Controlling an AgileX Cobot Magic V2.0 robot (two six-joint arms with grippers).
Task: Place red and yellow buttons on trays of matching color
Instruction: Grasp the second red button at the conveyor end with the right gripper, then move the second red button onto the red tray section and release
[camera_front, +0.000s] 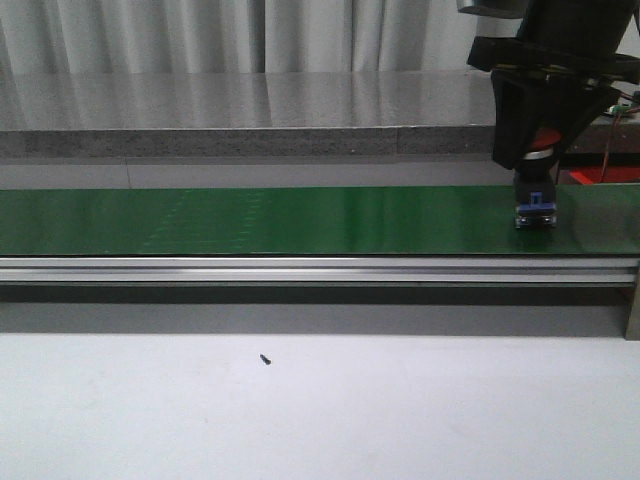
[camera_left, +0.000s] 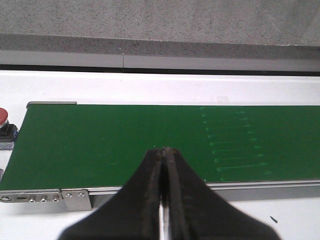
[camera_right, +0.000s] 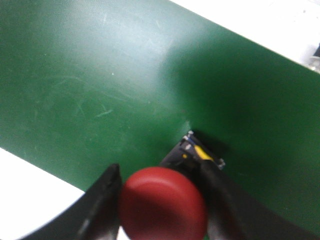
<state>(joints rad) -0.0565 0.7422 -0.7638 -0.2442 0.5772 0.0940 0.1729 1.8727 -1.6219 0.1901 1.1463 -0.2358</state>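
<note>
We find the right pincer (camera_right: 162, 187) clamped on the red button (camera_right: 162, 204), held over the green belt (camera_front: 250, 220) near its right end. The left pincer (camera_left: 165, 155) is pressed together, holding nothing, in front of the belt. A red tray (camera_front: 605, 176) lies just behind.

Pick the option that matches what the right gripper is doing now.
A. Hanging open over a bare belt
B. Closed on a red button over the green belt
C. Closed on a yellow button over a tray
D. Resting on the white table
B: in the right wrist view the right gripper has its fingers on either side of the red button, with the green belt underneath.
</note>
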